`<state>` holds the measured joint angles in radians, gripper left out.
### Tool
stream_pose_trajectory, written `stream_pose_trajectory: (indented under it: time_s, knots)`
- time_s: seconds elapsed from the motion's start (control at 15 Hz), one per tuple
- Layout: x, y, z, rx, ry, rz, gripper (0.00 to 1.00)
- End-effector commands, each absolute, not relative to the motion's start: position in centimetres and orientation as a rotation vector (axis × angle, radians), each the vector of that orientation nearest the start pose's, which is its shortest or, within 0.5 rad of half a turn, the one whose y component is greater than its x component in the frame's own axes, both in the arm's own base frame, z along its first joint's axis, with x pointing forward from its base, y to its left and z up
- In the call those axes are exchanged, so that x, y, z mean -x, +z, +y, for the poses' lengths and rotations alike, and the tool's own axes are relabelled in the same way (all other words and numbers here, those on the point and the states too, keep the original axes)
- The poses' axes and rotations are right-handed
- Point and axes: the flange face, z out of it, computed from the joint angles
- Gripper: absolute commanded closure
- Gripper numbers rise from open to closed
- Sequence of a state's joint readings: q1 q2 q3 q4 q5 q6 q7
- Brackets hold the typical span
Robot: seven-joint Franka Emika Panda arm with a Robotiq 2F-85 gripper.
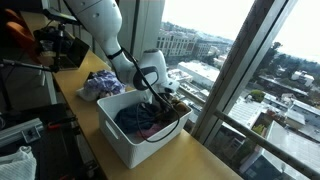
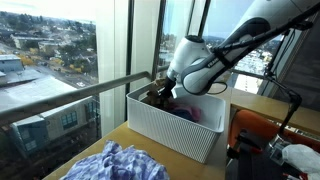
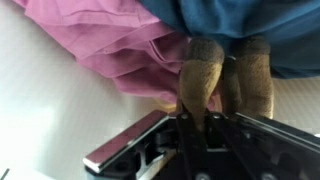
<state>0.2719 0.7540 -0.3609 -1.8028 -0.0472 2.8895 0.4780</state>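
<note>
**Gripper down in bin, pinched on brown plush toy**

1 arm, 1 gripper (image 1: 160, 95), reaching down into 1 white bin (image 1: 115, 138). The bin sits on the wooden table (image 1: 205, 160), along its window-side edge. In both exterior views the gripper is low inside the bin, close to the rim nearest the glass.

Wrist view: the jaws are almost together, w/ the brown plush toy (image 3: 205, 70) pinched between them. 2 stuffed brown lengths show side by side, and the grip is on the end of the one nearer the pink cloth. Can't tell if the 2 lengths join, as their lower ends are hidden by the gripper.

Other contents of the bin, counted:
- 1 pink cloth (image 3: 110, 45), crumpled and touching the brown plush toy.
- 1 blue cloth (image 3: 235, 20), lying under the tops of both brown lengths.

Outside the bin: 1 heap of blue-and-white patterned cloth (image 1: 100, 85) on the table, just beside the bin's long side and away from the gripper.
</note>
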Motion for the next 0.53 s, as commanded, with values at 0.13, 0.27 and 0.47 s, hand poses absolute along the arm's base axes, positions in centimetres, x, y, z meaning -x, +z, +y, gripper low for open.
stream_pose_trajectory:
  time_s: [0.13, 0.27, 0.47]
  knots:
    - [-63.6, 24.3, -1.6, 3.137, -0.805, 0.602, 0.98]
    - [-62.0, 26.1, -0.6, 3.123, -0.858, 0.577, 0.98]
    - [-59.5, 29.0, 0.7, 3.097, -0.914, 0.556, 0.98]
